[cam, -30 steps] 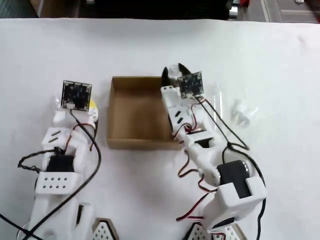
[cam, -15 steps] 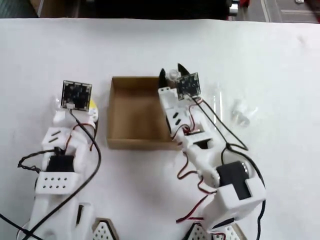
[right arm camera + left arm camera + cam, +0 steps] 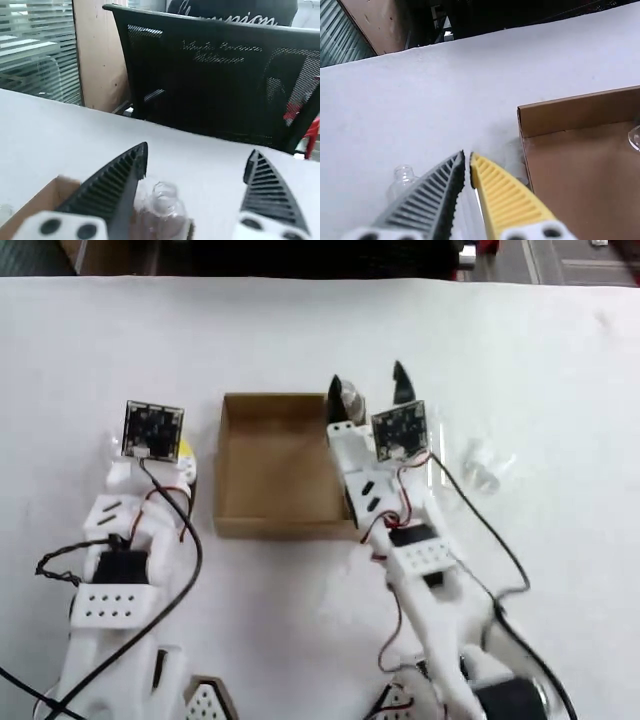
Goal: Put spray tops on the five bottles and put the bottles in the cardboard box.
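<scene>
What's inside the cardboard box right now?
Mostly bare brown floor in the cardboard box. The right arm covers one side; there a clear bottle sits in the open right gripper, inside or outside unclear.

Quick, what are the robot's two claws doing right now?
Left gripper: shut, nothing visibly held.
Right gripper: open, with a clear bottle between its fingers.

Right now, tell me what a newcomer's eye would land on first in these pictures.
The cardboard box sits open in the middle of the table. The right gripper stands open at the box's far right corner, with a clear bottle beside one finger. The left gripper is shut, left of the box, with a small bottle on the table near it.
</scene>
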